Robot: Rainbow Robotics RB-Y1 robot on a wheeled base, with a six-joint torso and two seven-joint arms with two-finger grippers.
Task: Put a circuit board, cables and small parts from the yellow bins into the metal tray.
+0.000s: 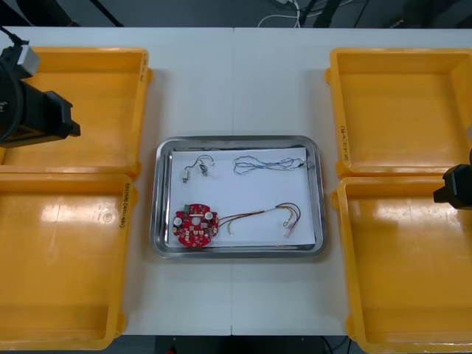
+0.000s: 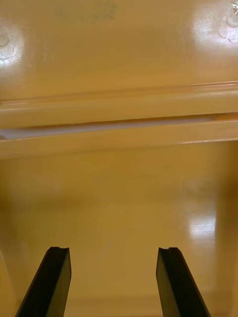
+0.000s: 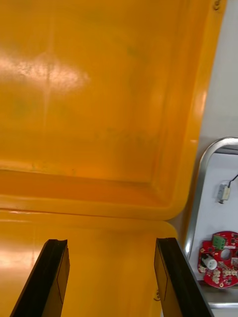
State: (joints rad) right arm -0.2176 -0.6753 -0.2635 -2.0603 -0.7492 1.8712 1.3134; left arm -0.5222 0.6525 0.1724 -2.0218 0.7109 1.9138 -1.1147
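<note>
Both pincers were released and held nothing. My left gripper [image 3: 111, 241] hung over the far-left yellow bin. My right gripper [image 2: 113, 249] hung over the right yellow bins [image 1: 398, 177]. The table [image 1: 236, 88] was light, with a seam down the middle. The metal tray [image 1: 236, 251] sat between the bins, white inside. The circuit board [image 1: 195, 226] lay near-left, and the red and yellow cable [image 1: 258, 215] ran rightward from it. The small metal parts [image 1: 195, 169] and twisted cable [image 1: 269, 164] lay along the far side. There was dark floor [image 1: 184, 11] beyond the far edge.
</note>
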